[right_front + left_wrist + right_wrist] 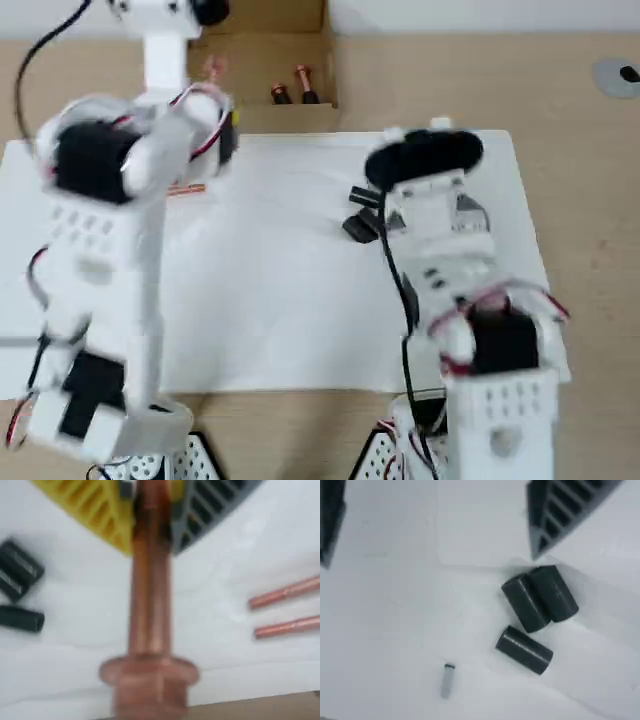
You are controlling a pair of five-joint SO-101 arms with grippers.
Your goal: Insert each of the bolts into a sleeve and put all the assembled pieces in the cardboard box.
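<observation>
- High view: the cardboard box is being shown at the far edge of the tabletop, with two sleeved bolts lying inside. The left hand is being held just near of the box, above loose bolts on the white sheet. Black sleeves are lying just left of the right arm.
- Left wrist view: a copper bolt is being pinched between the left hand's yellow and grey fingers, apart from the loose bolts on the sheet.
- Right wrist view: the right hand is being held spread above the sheet. Three black sleeves are lying close together near one finger, two of them touching.
</observation>
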